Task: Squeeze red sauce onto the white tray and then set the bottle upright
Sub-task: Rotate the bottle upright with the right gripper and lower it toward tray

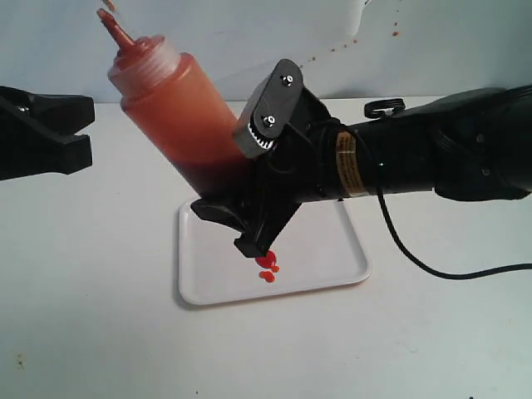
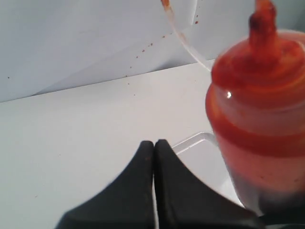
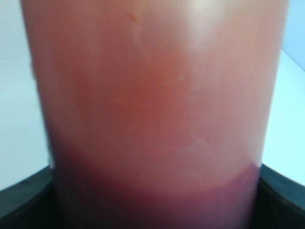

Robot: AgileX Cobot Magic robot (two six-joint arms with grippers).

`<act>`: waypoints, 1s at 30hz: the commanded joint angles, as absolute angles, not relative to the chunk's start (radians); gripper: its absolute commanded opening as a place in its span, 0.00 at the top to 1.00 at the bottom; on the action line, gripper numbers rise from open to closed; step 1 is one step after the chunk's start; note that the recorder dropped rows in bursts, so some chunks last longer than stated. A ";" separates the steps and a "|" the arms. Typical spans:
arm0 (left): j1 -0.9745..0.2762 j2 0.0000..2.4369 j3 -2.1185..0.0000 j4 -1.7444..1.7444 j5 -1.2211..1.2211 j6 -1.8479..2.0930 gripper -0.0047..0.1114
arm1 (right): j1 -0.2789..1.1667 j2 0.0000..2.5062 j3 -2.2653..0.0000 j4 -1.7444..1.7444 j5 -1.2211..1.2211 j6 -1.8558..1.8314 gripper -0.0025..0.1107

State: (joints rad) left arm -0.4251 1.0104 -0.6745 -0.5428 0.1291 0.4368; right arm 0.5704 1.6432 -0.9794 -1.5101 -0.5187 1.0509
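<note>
My right gripper (image 1: 237, 212) is shut on the bottle (image 1: 174, 112), holding its dark lower part above the white tray (image 1: 332, 249). The bottle leans up and to the left, its red nozzle (image 1: 115, 27) pointing upward. It fills the right wrist view as an orange-red wall (image 3: 152, 105). Small blobs of red sauce (image 1: 268, 270) lie on the tray under the gripper. My left gripper (image 2: 154, 143) is shut on nothing, left of the bottle (image 2: 259, 119) and high above the table. In the exterior view the left gripper (image 1: 87, 129) hangs at the left edge.
A black cable (image 1: 416, 253) trails from the right arm over the table to the right of the tray. Red specks dot the pale back wall (image 2: 143, 47).
</note>
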 commanded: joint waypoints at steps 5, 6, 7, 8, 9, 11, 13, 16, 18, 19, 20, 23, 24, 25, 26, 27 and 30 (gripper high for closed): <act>-0.429 1.014 -0.667 -0.538 0.037 0.429 0.96 | 0.568 1.542 -0.990 -1.267 -0.641 0.957 0.98; -0.429 1.012 -0.667 -0.538 0.031 0.429 0.96 | 0.568 1.538 -0.990 -1.258 -0.655 0.957 0.98; -0.429 1.012 -0.667 -0.538 0.031 0.429 0.96 | 0.568 1.536 -0.990 -1.243 -0.673 0.957 0.98; -0.429 1.012 -0.667 -0.538 0.031 0.429 0.96 | 0.568 1.533 -0.990 -1.226 -0.680 0.957 0.98; -0.429 1.012 -0.667 -0.538 0.031 0.429 0.96 | 0.568 1.533 -0.990 -1.216 -0.686 0.959 0.98; -0.429 1.012 -0.667 -0.538 0.034 0.429 0.96 | 0.568 1.533 -0.990 -1.199 -0.690 0.961 0.98; -0.429 1.012 -0.667 -0.538 0.048 0.429 0.96 | 0.568 1.533 -0.986 -1.199 -0.701 0.951 0.98; -0.429 1.012 -0.667 -0.538 0.059 0.429 0.96 | 0.543 1.533 -0.955 -1.156 -0.766 0.931 0.98; -0.429 1.012 -0.667 -0.538 0.048 0.429 0.96 | 0.500 1.533 -0.912 -1.086 -0.859 0.912 0.98; -0.429 1.012 -0.667 -0.538 0.043 0.429 0.96 | 0.474 1.533 -0.892 -1.058 -0.897 0.898 0.98; -0.429 1.012 -0.667 -0.538 0.038 0.429 0.96 | 0.448 1.533 -0.866 -1.038 -0.939 0.882 0.98; -0.429 1.012 -0.667 -0.538 0.031 0.426 0.96 | 0.394 1.533 -0.794 -1.040 -1.005 0.842 0.98; -0.429 1.012 -0.667 -0.538 0.025 0.426 0.96 | 0.384 1.533 -0.772 -1.045 -1.005 0.825 0.98; -0.429 1.012 -0.667 -0.538 0.022 0.426 0.96 | 0.379 1.533 -0.754 -1.047 -1.005 0.802 0.98; -0.429 1.012 -0.667 -0.538 0.019 0.426 0.96 | 0.371 1.533 -0.730 -1.045 -1.007 0.766 0.98; -0.429 1.012 -0.667 -0.538 0.019 0.426 0.96 | 0.369 1.533 -0.708 -1.043 -1.011 0.729 0.98; -0.429 1.012 -0.667 -0.538 0.019 0.426 0.96 | 0.369 1.533 -0.647 -1.009 -1.080 0.628 0.98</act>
